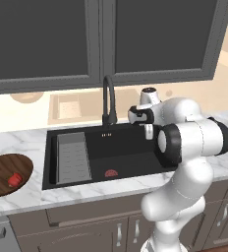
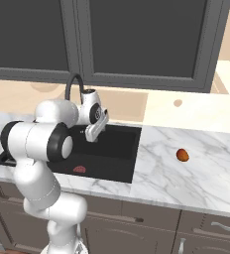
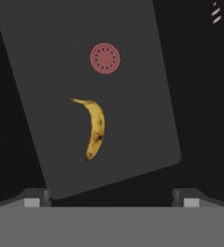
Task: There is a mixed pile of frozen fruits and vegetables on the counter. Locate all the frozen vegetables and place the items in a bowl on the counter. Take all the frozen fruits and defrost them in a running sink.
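The hand (image 3: pixel 112 195) hangs above the sink (image 1: pixel 130 147), its two tips spread wide with nothing between them. Looking straight down from it, the banana (image 3: pixel 93 128) lies flat on the dark floor of the basin, a little way from the red drain (image 3: pixel 105 58), apart from it and not touching the walls. That is where a frozen fruit belongs for defrosting, so this piece looks delivered, and the spread tips fit a hand that has no load to carry.

In the left base view the wooden bowl (image 1: pixel 5 173) sits on the worktop (image 1: pixel 27 142) to the left of the sink with the small red chunk (image 1: pixel 14 179) inside it, which suits a vegetable. The tan stick-like piece cannot be made out in the bowl from here.

In the right base view the round orange-red fruit (image 2: pixel 183 155) lies alone on the marble well to the right of the sink, so it is judged to be the fruit left to fetch. The tap (image 1: pixel 107 101) stands over the back of the basin; whether water runs cannot be told
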Controlling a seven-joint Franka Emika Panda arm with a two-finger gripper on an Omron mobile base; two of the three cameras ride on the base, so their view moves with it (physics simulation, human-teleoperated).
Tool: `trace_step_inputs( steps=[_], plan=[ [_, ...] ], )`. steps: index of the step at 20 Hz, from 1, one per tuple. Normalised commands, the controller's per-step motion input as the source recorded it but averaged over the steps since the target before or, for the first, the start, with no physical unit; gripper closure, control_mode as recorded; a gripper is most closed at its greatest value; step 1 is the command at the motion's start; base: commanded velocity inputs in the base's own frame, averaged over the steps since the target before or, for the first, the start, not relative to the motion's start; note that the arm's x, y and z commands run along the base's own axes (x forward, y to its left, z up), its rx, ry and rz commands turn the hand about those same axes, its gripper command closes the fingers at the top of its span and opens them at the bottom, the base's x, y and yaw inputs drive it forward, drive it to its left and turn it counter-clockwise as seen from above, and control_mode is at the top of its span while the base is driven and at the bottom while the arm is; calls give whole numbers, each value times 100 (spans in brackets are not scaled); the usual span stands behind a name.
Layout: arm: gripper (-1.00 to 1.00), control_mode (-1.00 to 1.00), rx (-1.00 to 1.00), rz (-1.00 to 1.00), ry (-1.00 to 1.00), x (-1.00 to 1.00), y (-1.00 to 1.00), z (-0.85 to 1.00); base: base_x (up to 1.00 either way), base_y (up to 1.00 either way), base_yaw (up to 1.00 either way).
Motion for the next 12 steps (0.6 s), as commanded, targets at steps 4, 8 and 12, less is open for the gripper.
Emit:
trace_step_inputs(
  steps=[4, 8, 12],
  plan=[
    [-100, -100, 0, 0, 1, 0, -3, 0, 0, 0, 0],
    [-100, -100, 0, -15, 6, 0, -26, 0, 0, 0, 0],
    [-100, -100, 2, -33, 9, 0, -49, 1, 0, 0, 0]
  ],
)
